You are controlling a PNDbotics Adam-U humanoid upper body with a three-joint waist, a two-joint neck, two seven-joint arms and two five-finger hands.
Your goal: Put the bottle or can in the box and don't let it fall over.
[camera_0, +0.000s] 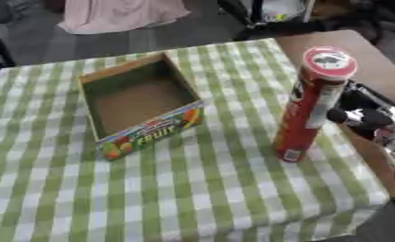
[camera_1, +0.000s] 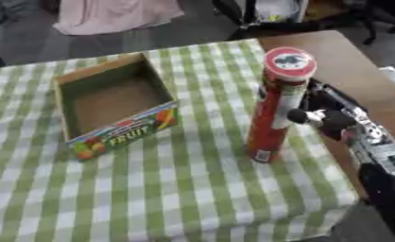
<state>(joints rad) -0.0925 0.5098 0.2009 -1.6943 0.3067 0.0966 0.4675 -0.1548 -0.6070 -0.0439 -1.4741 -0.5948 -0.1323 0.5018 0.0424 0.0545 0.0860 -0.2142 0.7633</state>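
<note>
With our right hand (camera_1: 329, 118) resting its open fingers against the tall red can (camera_1: 277, 106), we judge it light, stiff and tippy, best held mid-body.

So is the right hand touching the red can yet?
Touching. In the right eye view the right hand comes in from the right and its dark fingers lie against the side of the tall red can, with no gap between them.
</note>
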